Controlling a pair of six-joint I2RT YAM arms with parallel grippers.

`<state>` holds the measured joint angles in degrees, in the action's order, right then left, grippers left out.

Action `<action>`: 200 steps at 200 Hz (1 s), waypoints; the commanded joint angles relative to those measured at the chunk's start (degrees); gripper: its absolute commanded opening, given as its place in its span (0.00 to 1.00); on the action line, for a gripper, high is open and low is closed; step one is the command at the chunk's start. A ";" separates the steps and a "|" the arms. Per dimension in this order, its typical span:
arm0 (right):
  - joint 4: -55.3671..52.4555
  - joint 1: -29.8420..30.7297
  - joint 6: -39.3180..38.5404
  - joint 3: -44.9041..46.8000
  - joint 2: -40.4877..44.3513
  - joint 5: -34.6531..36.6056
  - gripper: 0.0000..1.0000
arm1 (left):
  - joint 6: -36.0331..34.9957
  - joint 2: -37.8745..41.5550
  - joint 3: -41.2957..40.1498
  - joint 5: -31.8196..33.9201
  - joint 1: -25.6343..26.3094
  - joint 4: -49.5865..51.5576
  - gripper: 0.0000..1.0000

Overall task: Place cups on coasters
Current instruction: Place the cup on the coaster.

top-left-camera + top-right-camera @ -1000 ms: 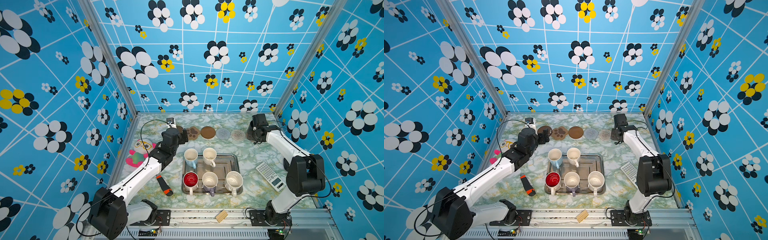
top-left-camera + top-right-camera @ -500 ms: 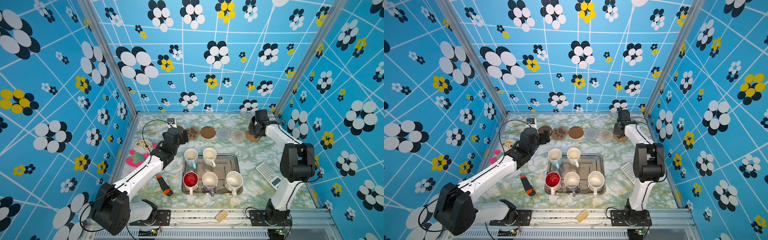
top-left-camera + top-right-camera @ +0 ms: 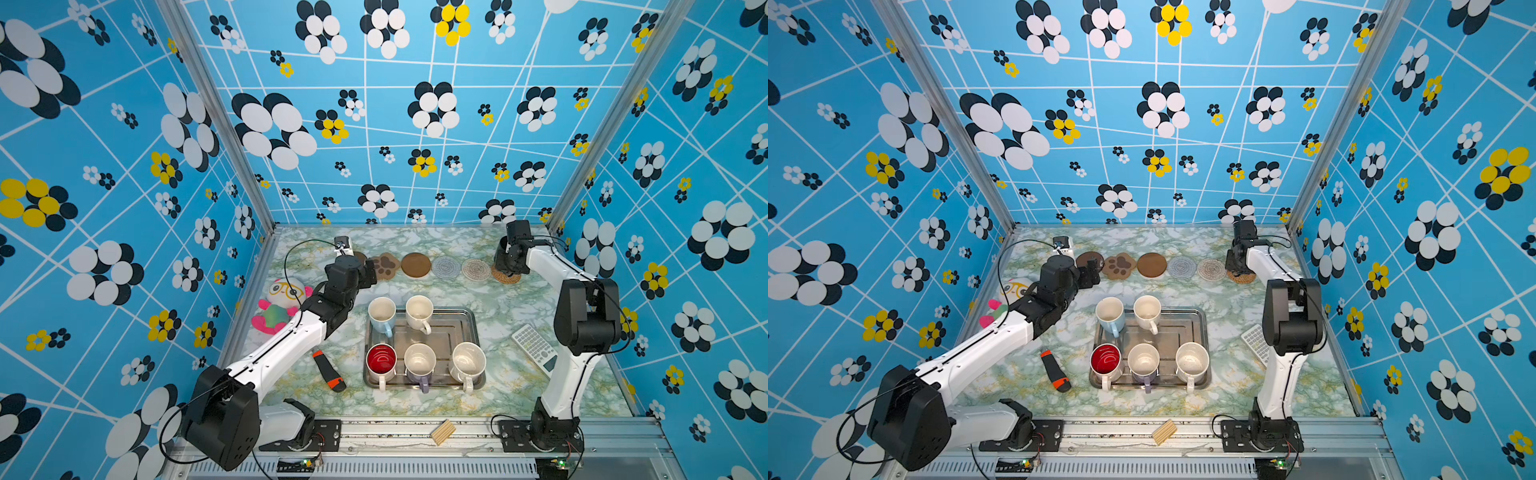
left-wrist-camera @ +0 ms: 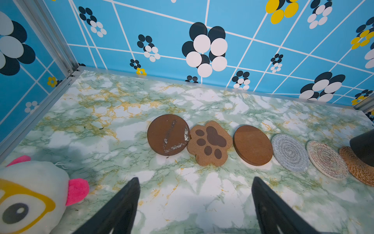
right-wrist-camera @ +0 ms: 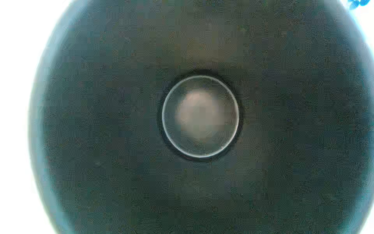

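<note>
Six coasters lie in a row at the back: a dark brown disc (image 4: 168,134), a tan paw (image 4: 209,143), a brown disc (image 4: 253,144), a grey woven one (image 4: 289,153), a whitish woven one (image 4: 326,160) and a rattan round (image 3: 507,277). My right gripper (image 3: 513,259) is shut on the black mug (image 3: 500,257), which sits over the rattan coaster; the right wrist view looks straight into the mug (image 5: 121,121). My left gripper (image 4: 196,179) is open and empty, just in front of the dark disc. Several mugs stand at the steel tray (image 3: 469,320): light blue (image 3: 381,313), cream (image 3: 419,311), red inside (image 3: 381,359), lavender (image 3: 419,361), cream (image 3: 468,361).
A plush toy (image 3: 276,303) lies by the left wall beside my left arm. An orange-and-black tool (image 3: 328,370) lies left of the tray. A calculator (image 3: 534,347) lies to the right, near my right arm. A small wooden block (image 3: 442,432) sits on the front rail.
My right arm has folded upright and brought the black mug over the rattan coaster. The left gripper has barely moved, still open.
</note>
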<state>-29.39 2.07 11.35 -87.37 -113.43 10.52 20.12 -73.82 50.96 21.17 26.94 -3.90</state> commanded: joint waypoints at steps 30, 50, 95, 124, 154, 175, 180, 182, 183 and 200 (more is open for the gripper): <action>2.75 -0.40 0.86 1.83 2.34 -0.06 0.00 | 0.50 0.83 0.59 -0.27 -0.44 -0.60 0.87; 3.17 -0.46 1.03 2.40 2.11 0.20 0.00 | 0.47 1.13 0.46 -0.24 -0.48 -0.57 0.87; 3.12 -0.99 1.21 2.38 1.54 0.37 0.00 | 0.82 1.31 0.37 -0.75 -0.39 -0.78 0.87; 3.28 -1.10 1.22 3.06 1.45 0.45 0.00 | 0.85 1.40 0.28 -0.62 -0.40 -0.84 0.87; 3.37 -1.25 1.63 3.13 1.02 0.08 0.00 | 0.86 1.46 0.28 -0.72 -0.39 -0.76 0.87; 3.26 -1.19 1.87 3.16 0.67 -0.34 0.00 | 0.76 1.49 0.19 -0.67 -0.33 -0.76 0.87; 3.33 -1.22 1.91 3.17 0.59 -0.33 0.00 | 0.74 1.51 0.19 -0.59 -0.39 -0.76 0.87; 3.36 -1.19 1.89 3.17 0.58 -0.33 0.00 | 0.72 1.49 0.19 -0.58 -0.37 -0.76 0.87; 3.37 -1.23 1.91 3.17 0.58 -0.33 0.00 | 0.71 1.53 0.19 -0.59 -0.43 -0.76 0.87; 3.32 -1.19 1.92 3.18 0.36 -0.14 0.00 | 0.76 1.58 0.19 -0.60 -0.40 -0.67 0.87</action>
<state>-29.34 1.08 12.43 -83.88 -113.45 10.09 20.34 -73.43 50.96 20.93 26.94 -3.90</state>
